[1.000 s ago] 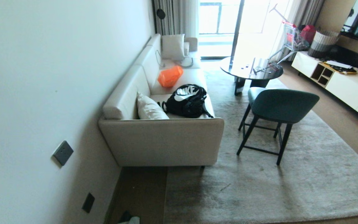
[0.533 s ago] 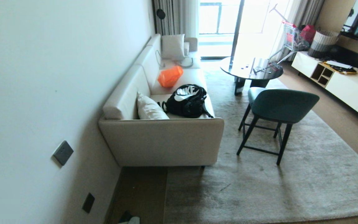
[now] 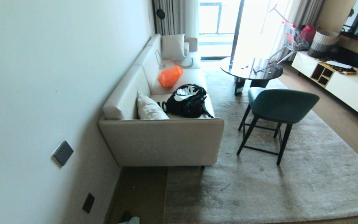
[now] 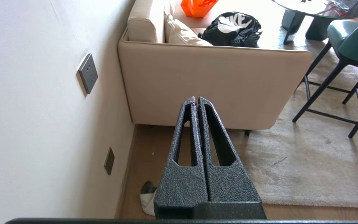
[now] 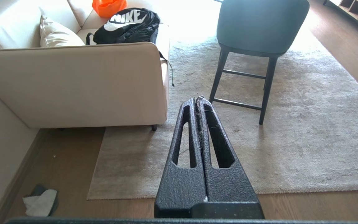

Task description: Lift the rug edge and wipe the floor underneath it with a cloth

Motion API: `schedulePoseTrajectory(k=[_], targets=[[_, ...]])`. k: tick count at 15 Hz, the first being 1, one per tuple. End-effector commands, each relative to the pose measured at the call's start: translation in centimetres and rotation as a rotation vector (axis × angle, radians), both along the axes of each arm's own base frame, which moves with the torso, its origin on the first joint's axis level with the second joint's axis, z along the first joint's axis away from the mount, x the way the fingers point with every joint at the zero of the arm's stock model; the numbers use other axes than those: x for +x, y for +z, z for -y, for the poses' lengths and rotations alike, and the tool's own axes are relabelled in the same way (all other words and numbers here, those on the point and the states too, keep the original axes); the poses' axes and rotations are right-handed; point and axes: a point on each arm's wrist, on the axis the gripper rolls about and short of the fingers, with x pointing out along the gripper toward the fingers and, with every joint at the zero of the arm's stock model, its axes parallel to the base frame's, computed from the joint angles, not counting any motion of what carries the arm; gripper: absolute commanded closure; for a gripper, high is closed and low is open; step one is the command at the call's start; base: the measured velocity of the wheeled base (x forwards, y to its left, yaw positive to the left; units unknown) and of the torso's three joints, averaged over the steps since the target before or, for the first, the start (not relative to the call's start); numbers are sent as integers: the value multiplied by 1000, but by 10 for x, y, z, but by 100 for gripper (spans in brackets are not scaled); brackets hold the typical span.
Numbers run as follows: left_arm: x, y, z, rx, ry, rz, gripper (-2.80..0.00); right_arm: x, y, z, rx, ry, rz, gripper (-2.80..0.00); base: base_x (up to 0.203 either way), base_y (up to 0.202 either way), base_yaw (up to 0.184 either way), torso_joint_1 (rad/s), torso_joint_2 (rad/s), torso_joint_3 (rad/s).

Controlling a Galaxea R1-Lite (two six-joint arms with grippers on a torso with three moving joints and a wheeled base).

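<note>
1. Lying flat: plush, short-pile grey-beige rug, rectangular, long axis running from the near floor strip away toward the round table.
2. Rug edge: straight border, square corner near the sofa foot. It lies flush on the floor, unlifted. Short side runs parallel to the sofa's end panel.
3. Floor: brown wood-grain planks, smooth, slight gloss. A bare strip shows between wall and rug edge.
4. Cloth: small crumpled rag, white with a dark grey-green part, on bare planks beside the baseboard, apart from the rug corner. No clear long axis.
5. Left gripper: black, pebbled fingers pressed together, holding nothing; hangs above the floor strip, tips pointing toward the sofa end.
6. Right gripper: same build, closed and empty, a few fibres caught in the seam; hangs over the rug near its corner.
7. Chair: green padded seat, thin dark legs, standing on the rug.
</note>
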Motion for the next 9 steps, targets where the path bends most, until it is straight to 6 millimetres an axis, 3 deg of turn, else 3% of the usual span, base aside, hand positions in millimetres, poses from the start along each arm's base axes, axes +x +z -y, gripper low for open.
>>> schedulePoseTrajectory(k=[1,9], targets=[[0,0,0,-1,1,0,0,0,0,0,1,0,-1,0,0,0,0,0,0,0],[0,0,0,-1,1,1,0,0,0,0,0,0,-1,0,0,0,0,0,0,0]])
